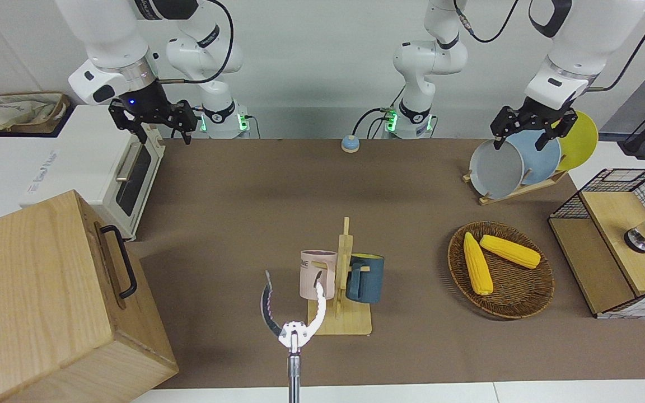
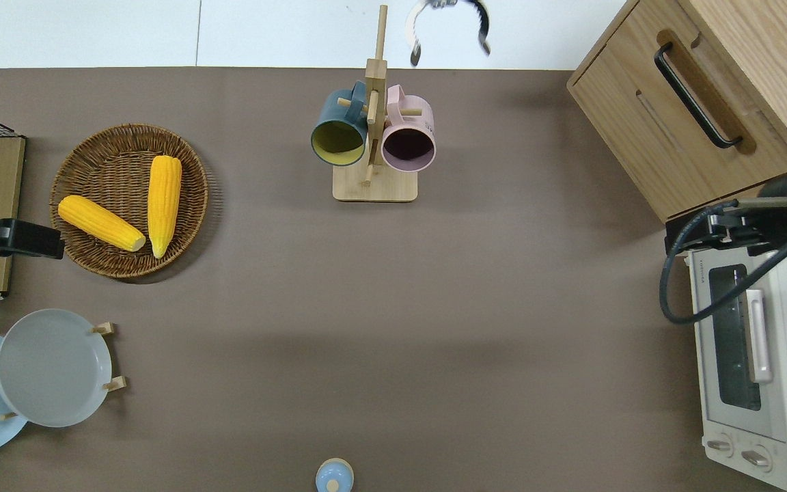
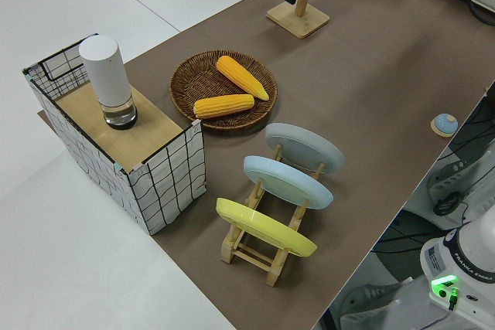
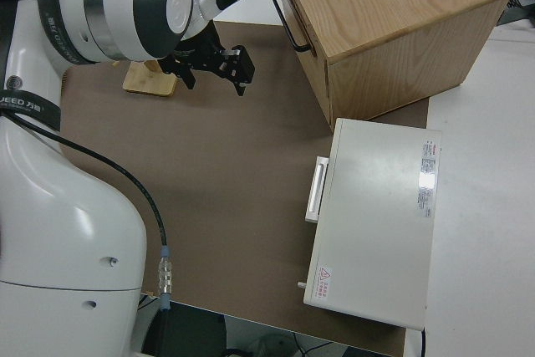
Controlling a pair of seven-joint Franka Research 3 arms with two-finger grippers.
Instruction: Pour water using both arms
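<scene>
Open middle, crowded edges

The brown table mat [image 2: 393, 328] lies bare across its middle; a wooden mug stand [image 2: 374, 184] with a pink mug [image 2: 408, 140] and dark blue mug [image 2: 339, 133] stands farther out, a round wicker basket of corn [image 2: 128, 199] and plate rack [image 1: 515, 190] crowd the left arm's end, and a white toaster oven [image 2: 759, 362] and oak cabinet [image 2: 708, 102] the right's.

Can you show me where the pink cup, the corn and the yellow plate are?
pink cup [image 1: 317, 273]: front view, on its side wall.
corn [image 1: 477, 264]: front view, middle of one cob.
yellow plate [image 3: 264, 227]: left side view, on its face.
</scene>
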